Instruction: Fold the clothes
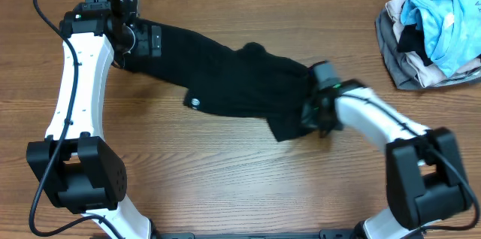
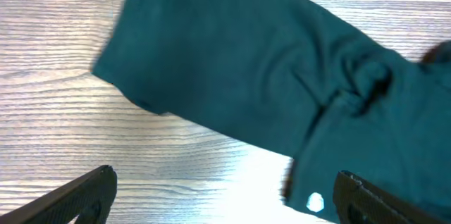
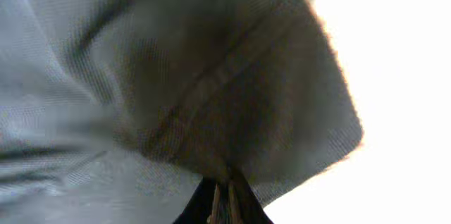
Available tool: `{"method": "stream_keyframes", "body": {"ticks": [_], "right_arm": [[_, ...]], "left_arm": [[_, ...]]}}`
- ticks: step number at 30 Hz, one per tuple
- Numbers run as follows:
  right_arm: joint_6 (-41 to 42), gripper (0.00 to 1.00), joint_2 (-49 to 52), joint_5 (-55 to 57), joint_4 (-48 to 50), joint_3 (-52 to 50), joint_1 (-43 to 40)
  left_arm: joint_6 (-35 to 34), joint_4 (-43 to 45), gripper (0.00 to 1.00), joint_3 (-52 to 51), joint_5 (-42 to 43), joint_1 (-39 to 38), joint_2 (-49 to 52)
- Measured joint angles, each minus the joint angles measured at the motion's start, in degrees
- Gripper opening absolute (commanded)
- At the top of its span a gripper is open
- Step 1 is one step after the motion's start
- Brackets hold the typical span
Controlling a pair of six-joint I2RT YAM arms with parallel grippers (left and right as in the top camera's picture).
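Risk of the clothes (image 1: 233, 74) slipping free on lifting, pinched seemingly by a thin edge only in the right end effector (image 3: 227, 197), left end effector (image 2: 225, 199) spread wide, holding nothing.

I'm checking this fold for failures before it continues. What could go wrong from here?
1. The right fingers are shut on just an edge of the black garment; a pull could slip it free.
2. The left fingers are open near the far end, holding nothing, so the whole garment may drag across the table instead of folding.
3. The bunched ridge mid-garment could get folded in as a crease.
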Motion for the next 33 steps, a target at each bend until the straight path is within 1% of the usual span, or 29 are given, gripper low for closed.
{"method": "stream_keyframes", "body": {"ticks": [2, 6, 7, 10, 12, 14, 15, 18, 22, 26, 30, 33], "right_arm": [[-3.0, 0.04, -0.7, -3.5, -4.5, 4.7, -5.9], [-7.2, 0.04, -1.8, -7.7, -8.0, 11.9, -11.9], [-8.4, 0.09, -2.1, -9.0, -8.9, 13.9, -13.4], [-11.9, 0.59, -2.5, -14.0, -12.0, 19.0, -16.0], [-14.1, 0.77, -2.5, -16.4, -14.5, 22.5, -16.0], [-15.5, 0.88, -2.5, -17.6, -16.4, 25.6, -14.7], [-16.1, 0.91, -2.5, -17.9, -16.9, 27.2, -13.6], [-17.5, 0.97, -2.6, -18.3, -15.9, 30.2, -8.8], [-18.0, 0.98, -2.6, -17.7, -12.8, 30.8, -0.2], [-18.0, 0.98, -1.6, -13.5, -8.6, 30.8, 9.8], [-17.8, 0.98, 2.4, -7.7, -4.1, 30.9, 19.4], [-17.8, 0.98, 7.3, -3.7, -0.6, 31.0, 24.6]], "left_arm": [[0.0, -0.1, 1.0, 0.0, 0.0, 0.0, 0.0], [0.8, -0.2, 1.0, 0.0, 0.0, 0.0, 0.0], [1.4, -0.2, 1.0, -0.1, 0.0, 0.0, 0.0], [2.9, -0.4, 1.0, -0.9, 0.0, 0.0, 0.0], [3.4, -0.5, 1.0, -1.4, 0.0, 0.0, 0.1], [3.7, -0.5, 1.0, -1.7, 0.0, 0.0, 0.1], [4.0, -0.6, 1.0, -1.8, 0.0, 0.0, 0.1], [4.5, -0.6, 1.0, -1.8, 0.0, 0.4, 0.1], [4.5, -0.5, 1.0, -1.8, 0.0, 1.5, 0.1], [3.9, -0.3, 1.0, -1.8, 0.0, 3.9, 0.1], [3.2, -0.3, 1.0, -1.8, 0.0, 6.5, 0.1], [3.0, -0.3, 1.0, -1.8, 0.0, 7.9, 0.1]]}}
